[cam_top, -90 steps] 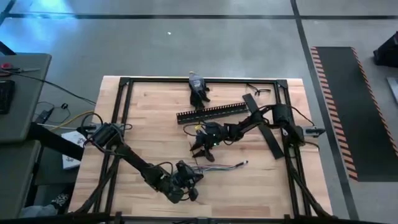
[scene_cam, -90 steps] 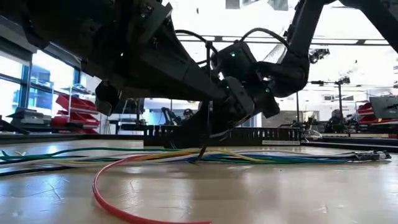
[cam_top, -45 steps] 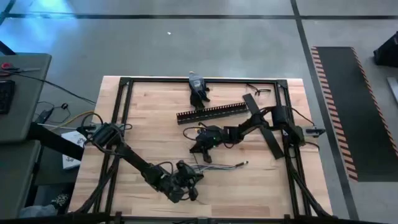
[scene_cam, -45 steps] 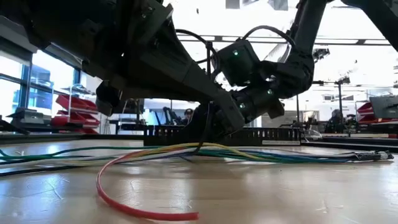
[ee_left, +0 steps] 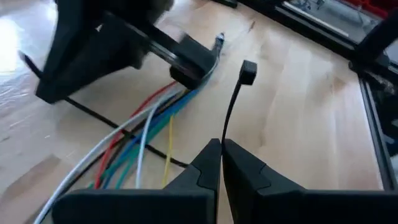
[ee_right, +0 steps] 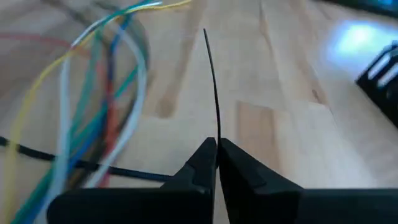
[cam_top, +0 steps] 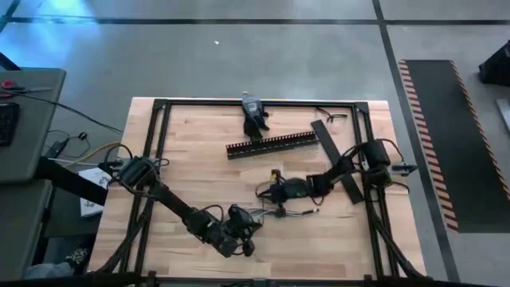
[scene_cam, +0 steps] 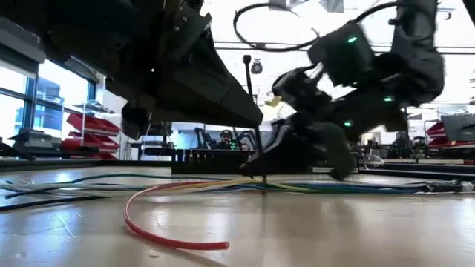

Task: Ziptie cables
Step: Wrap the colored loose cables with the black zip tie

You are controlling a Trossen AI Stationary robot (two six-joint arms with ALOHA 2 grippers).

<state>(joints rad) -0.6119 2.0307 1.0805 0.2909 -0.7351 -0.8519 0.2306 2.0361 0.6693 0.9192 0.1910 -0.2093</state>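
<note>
Cables (cam_top: 280,213) lay fanned on the table at about 6 o'clock. Each end of the zip tie (ee_left: 231,102) was pinched by closed fingers: head in the left gripper (ee_left: 219,163), tail in the right gripper (ee_right: 216,157). Threading tail into head was judged next.

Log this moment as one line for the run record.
left gripper: shut on zip tie, head end up | right gripper: shut on zip tie tail | cables: lying loose on table | tie: not closed

cables (cam_top: 288,213) on the table (cam_top: 191,159), between both grippers
</note>
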